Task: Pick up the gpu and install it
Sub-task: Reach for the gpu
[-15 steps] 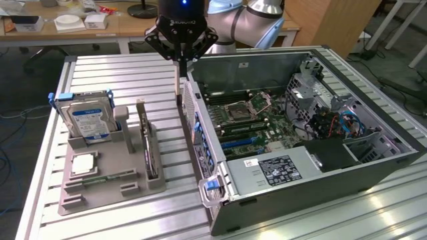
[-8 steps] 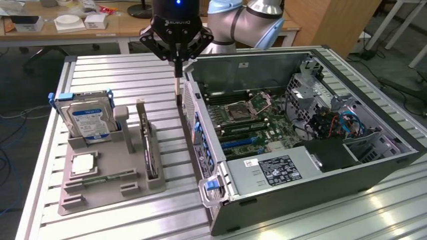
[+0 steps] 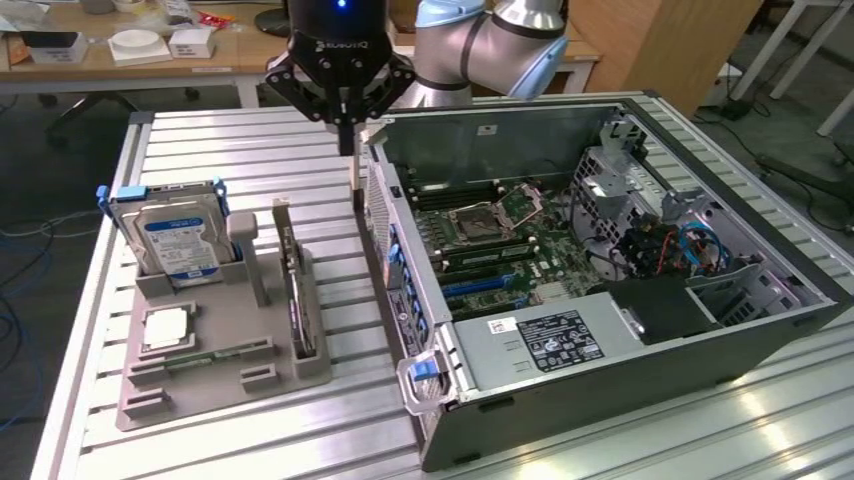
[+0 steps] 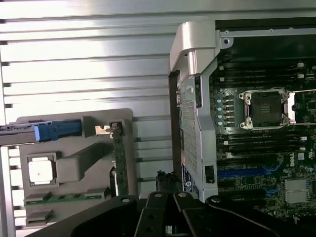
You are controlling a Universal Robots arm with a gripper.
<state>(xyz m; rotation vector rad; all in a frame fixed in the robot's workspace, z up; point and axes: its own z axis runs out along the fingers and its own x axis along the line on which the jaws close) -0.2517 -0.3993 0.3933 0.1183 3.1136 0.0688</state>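
You are hovering the gripper [image 3: 348,140] just beside the grey tray [image 3: 200,392], its fingers pinched together on nothing. The gpu [image 3: 291,285] is standing on edge in that tray, so pickup and install are both waiting.

The ribbed aluminium desk [image 3: 214,145] gleams under overhead light, brightest on its nearest slats. Beyond the desk's far edge stands a wooden table [image 3: 160,62] cluttered with white boxes [image 3: 140,45]. Past the desk's far corner stands a brown wooden cabinet [image 3: 667,45], with white table legs [image 3: 787,40] beside it. Grey floor [image 3: 40,170] surrounds the desk, with blue cable [image 3: 11,330] lying on the exterior view's left and black cable [image 3: 801,165] on its right.
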